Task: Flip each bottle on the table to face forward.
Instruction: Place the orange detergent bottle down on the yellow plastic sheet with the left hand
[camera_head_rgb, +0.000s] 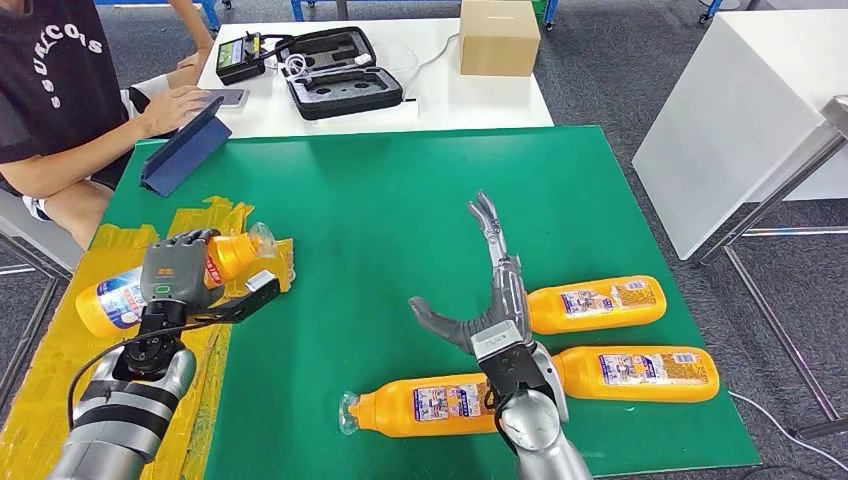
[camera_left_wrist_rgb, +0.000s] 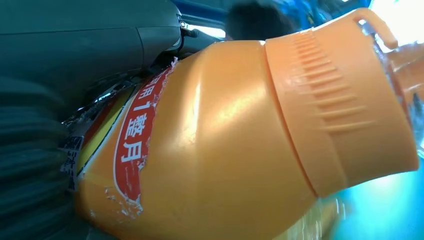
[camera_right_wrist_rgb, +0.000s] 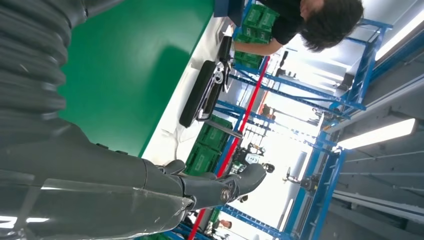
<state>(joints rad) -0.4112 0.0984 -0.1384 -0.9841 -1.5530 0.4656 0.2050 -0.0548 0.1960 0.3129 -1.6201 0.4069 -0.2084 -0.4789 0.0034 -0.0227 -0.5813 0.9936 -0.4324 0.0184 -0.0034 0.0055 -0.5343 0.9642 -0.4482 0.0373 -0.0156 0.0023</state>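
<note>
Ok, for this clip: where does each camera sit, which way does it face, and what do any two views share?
Head view: high on the robot, facing forward and down at the green table; both arms show, left hand gripping a bottle, right hand open above three bottles.
Left wrist view: behind the left hand, close on the held bottle.
Right wrist view: behind the right hand, looking across the table toward a person.
Shared: head and left wrist views both show the held bottle.

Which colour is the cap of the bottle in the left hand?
Clear, unlike the bottle itself; the cap shows best in the head view.
</note>
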